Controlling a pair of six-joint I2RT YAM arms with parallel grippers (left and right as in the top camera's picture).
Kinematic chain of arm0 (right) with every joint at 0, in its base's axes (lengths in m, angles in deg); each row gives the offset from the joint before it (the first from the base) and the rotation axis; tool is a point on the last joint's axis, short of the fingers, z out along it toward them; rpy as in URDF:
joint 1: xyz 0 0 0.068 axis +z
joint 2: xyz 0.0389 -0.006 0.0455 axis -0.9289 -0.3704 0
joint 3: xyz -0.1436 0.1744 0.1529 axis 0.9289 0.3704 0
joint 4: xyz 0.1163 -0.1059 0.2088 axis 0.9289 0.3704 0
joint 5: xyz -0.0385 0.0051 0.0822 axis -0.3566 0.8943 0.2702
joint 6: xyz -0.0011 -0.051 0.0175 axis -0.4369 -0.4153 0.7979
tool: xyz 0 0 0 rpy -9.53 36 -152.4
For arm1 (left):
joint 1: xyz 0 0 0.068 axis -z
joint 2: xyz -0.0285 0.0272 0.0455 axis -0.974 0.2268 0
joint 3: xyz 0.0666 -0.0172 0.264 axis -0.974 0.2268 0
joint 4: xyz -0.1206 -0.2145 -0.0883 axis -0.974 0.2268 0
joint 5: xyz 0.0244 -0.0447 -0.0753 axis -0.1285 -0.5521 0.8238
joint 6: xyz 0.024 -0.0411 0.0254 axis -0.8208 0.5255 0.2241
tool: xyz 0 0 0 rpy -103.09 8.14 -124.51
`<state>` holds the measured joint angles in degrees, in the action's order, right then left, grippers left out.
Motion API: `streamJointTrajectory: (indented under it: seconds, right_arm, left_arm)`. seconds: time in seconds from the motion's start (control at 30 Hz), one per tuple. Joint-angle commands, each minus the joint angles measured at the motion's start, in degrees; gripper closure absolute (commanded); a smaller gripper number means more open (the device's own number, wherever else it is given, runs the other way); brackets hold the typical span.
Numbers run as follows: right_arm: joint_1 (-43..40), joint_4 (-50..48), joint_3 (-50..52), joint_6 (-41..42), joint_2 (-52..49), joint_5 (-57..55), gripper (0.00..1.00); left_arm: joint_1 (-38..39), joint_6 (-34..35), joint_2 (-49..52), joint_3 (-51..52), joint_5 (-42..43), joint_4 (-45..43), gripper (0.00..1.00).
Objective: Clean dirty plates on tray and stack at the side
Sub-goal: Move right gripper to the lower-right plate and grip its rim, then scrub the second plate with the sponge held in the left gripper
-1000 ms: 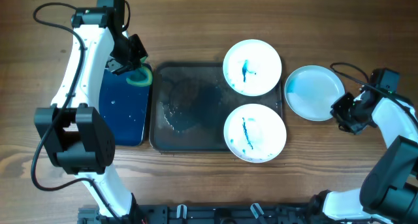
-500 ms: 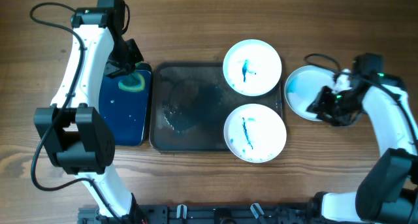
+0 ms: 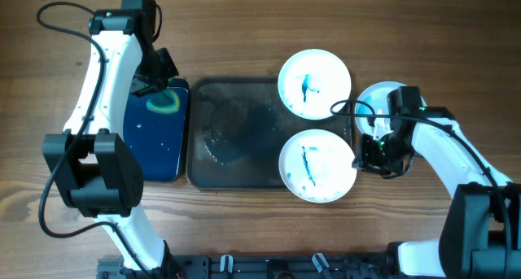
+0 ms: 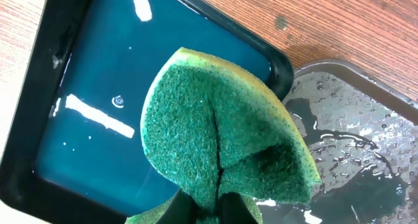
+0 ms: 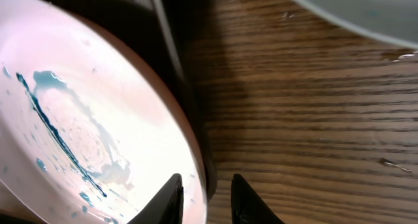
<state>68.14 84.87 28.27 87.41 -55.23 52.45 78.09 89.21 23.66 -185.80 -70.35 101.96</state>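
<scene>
Down at the right gripper (image 5: 208,201), the jaws stand spread, one dark finger (image 5: 171,196) over the face of the near plate (image 5: 78,106) and the other over the wooden table (image 5: 313,132), so that they straddle the plate's right rim. Whether either finger touches the rim cannot be told. This plate carries a long thin teal streak with small smears beside it, and it lies at the right end of the tray (image 5: 171,54), whose dark rim runs just past the plate's edge. In the overhead view the right gripper (image 3: 365,155) sits at the tray's right side, beside the near plate (image 3: 317,166). The far plate (image 3: 314,84), also marked with teal, lies just behind it on the tray (image 3: 232,132), whose bare left part is wet. A third plate (image 3: 373,100) rests on the table off the tray's right end, partly hidden under the right arm.

The left gripper (image 4: 206,211) pinches a folded green sponge (image 4: 215,126) and holds it over the far right corner of the small tray (image 4: 72,145), a black one filled with blue liquid, just left of the large tray.
</scene>
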Motion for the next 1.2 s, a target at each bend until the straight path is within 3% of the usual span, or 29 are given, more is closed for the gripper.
streamJointTrajectory:
  seconds: [0.0,0.1,0.23,0.63,0.8,0.93,1.03,1.17]
  right_arm:
    - [1.55,-1.18,0.94,-1.46,0.85,0.57,0.75]
    - [2.78,-3.85,3.61,-1.81,0.85,0.98,0.77]
    - [2.91,-5.22,4.70,-0.50,0.85,1.64,0.96]
    - [4.04,-0.22,-1.31,0.83,2.60,4.79,0.96]
    - [12.35,-0.57,-10.23,8.85,5.14,2.84,0.96]
    - [22.67,-4.02,-18.43,18.51,3.54,-9.77,0.96]
    - [28.89,-6.60,-24.09,23.12,-2.58,-16.76,0.96]
    - [31.80,-6.78,-30.69,20.85,-12.48,-14.62,0.96]
  left_arm:
    - [0.24,-0.44,-1.44,-0.92,-1.20,-0.22,0.96]
    - [0.24,-0.44,-1.44,-0.92,-1.20,-0.22,0.96]
    - [0.24,-0.44,-1.44,-0.92,-1.20,-0.24,0.96]
    - [0.24,-0.42,-1.44,-0.92,-1.18,-0.17,0.96]
    - [0.24,-0.39,-1.44,-0.92,-1.16,-0.22,0.96]
    - [0.26,0.00,-1.44,-0.92,-0.87,-0.74,0.96]
    - [0.26,0.02,-1.44,-0.92,-0.72,-0.81,0.96]
    - [0.26,1.51,-1.44,-0.92,0.37,-0.74,0.96]
